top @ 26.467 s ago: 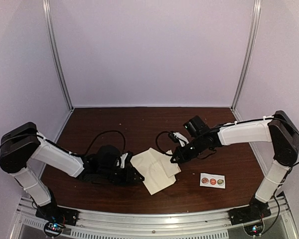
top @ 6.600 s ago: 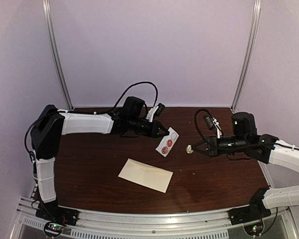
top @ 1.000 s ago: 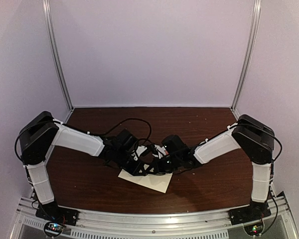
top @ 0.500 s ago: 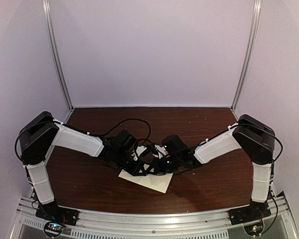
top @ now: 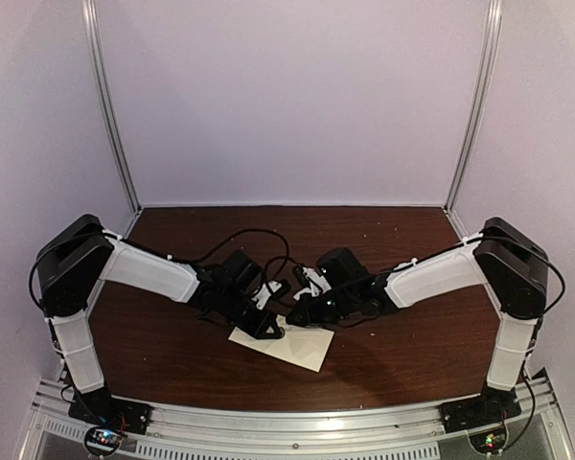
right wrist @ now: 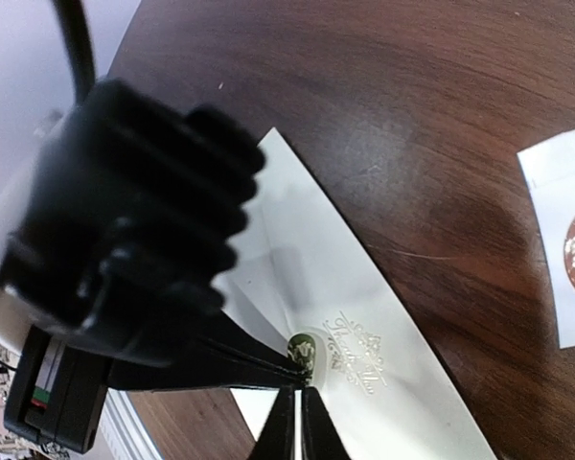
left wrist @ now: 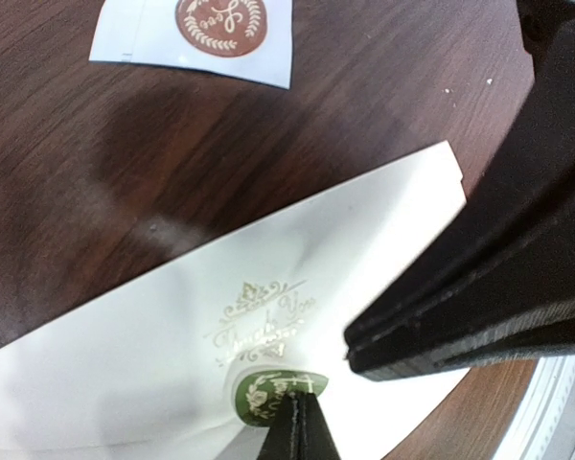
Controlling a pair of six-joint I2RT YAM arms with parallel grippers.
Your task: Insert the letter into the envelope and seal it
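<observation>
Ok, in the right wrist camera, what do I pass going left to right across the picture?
left hand → green sticker → gold Thank You lettering → white sticker strip. The envelope spans much of the width, so it's left out.

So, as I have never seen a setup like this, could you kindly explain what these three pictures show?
The machine is two robot arms bolted at the near edge of a dark brown table. The wide picture comes from a fixed camera above and behind the arms. The two close-ups come from a camera on each wrist, with that arm's own fingers at the bottom of the view. On the table lies a cream envelope printed "Thank You" in gold, and near it a white strip of stickers. The left gripper and the right gripper are both closed and hold nothing that I can see. The left gripper's tips are at a green round sticker on the envelope.
</observation>
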